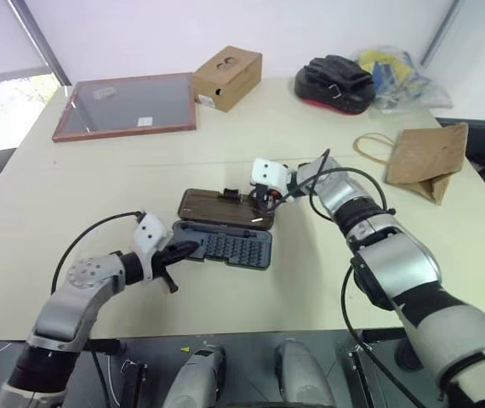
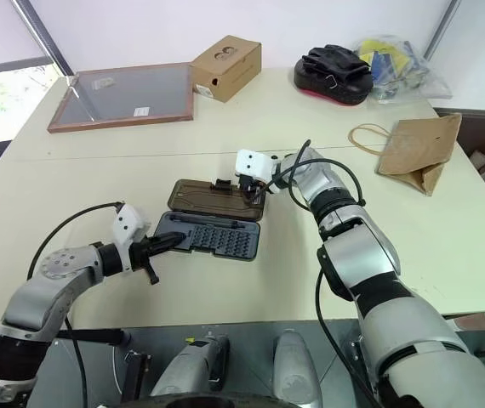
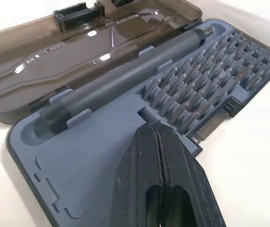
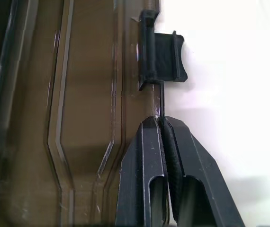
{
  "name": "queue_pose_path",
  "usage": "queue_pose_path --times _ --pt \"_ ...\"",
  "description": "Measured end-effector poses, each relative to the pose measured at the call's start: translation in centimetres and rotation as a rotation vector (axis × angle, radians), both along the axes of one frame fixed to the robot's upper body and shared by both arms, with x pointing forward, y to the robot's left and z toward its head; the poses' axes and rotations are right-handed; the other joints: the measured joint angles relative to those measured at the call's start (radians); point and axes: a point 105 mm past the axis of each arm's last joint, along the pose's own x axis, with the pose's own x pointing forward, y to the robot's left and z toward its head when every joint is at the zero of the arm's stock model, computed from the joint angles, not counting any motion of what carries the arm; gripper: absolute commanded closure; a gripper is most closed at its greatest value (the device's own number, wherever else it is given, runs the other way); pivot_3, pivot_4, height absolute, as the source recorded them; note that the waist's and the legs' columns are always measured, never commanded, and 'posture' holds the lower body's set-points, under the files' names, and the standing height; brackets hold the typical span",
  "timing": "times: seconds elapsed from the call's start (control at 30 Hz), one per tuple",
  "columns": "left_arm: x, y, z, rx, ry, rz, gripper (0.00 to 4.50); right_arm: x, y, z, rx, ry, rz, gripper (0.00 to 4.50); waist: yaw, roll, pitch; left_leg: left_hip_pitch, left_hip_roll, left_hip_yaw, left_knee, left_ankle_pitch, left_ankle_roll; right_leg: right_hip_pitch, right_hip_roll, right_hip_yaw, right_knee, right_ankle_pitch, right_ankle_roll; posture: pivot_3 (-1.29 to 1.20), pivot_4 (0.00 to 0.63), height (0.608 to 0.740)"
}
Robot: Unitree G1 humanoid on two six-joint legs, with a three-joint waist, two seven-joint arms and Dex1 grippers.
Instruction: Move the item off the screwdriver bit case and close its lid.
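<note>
The screwdriver bit case (image 1: 230, 248) lies open at the table's middle, its dark grey-blue tray holding rows of bits and a grey driver handle (image 3: 125, 80). The smoky-brown lid (image 1: 221, 206) lies flat behind the tray. My right gripper (image 4: 161, 120) is shut on the lid's far edge, right beside the black latch (image 4: 166, 64). At the tray's left end, my left gripper (image 3: 156, 128) is shut with nothing in it, its tip just over the tray. The item, a tan paper bag (image 1: 425, 157) with twine handles, lies on the table far to the right, apart from the case.
A wood-framed grey board (image 1: 128, 106) lies at the back left with a cardboard box (image 1: 227, 76) beside it. Black gloves (image 1: 336, 81) and a crumpled plastic bag (image 1: 391, 76) sit at the back right. The table's front edge runs close below the case.
</note>
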Motion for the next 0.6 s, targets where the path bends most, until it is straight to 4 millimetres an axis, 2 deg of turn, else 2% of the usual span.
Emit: queue_pose_path --times 0.1,0.23,0.37,0.43,0.5,0.6 --pt "1.6 0.3 2.7 -0.058 -0.072 0.043 4.5 0.1 0.2 0.5 -0.005 -0.092 0.032 4.46 0.0 0.0 0.001 0.0 0.0 0.0 0.0 0.001 -0.001 -0.001 0.001 0.0 0.0 0.001 -0.001 0.0 0.15 0.74" --pt "3.7 1.2 6.3 -0.148 -0.15 0.115 4.5 0.2 -0.3 2.3 0.007 -0.217 0.055 4.46 0.001 -0.001 0.001 -0.001 0.0 0.0 0.0 0.001 -0.001 -0.002 0.001 0.0 0.0 0.001 -0.001 0.0 0.15 0.74" --pt "6.5 3.2 11.7 -0.283 -0.254 0.229 4.5 -1.2 -0.1 4.1 0.052 -0.337 0.105 4.46 0.007 -0.002 0.001 -0.004 0.001 0.0 0.001 0.001 -0.002 -0.004 0.001 0.0 0.0 0.001 0.0 0.0 0.15 0.74" --pt "7.6 4.8 13.7 -0.333 -0.29 0.29 4.5 -2.4 0.4 4.9 0.09 -0.387 0.132 4.46 0.004 -0.002 0.001 -0.004 0.001 0.001 0.001 0.001 -0.002 -0.004 0.001 0.001 0.0 0.001 0.0 0.0 0.15 0.74" --pt "8.5 6.6 14.2 -0.366 -0.283 0.351 4.5 -3.8 0.8 5.6 0.104 -0.436 0.162 4.46 0.0 -0.002 0.001 -0.004 0.001 0.001 0.0 0.001 -0.002 -0.004 0.001 0.001 -0.001 0.001 0.0 0.0 0.15 0.74" --pt "9.4 8.4 12.1 -0.398 -0.198 0.415 4.5 -5.2 1.3 6.3 0.12 -0.477 0.181 4.46 -0.002 -0.002 0.001 -0.004 0.001 0.002 0.001 0.001 -0.002 -0.005 0.001 0.001 0.0 0.001 0.0 0.0 0.15 0.74"
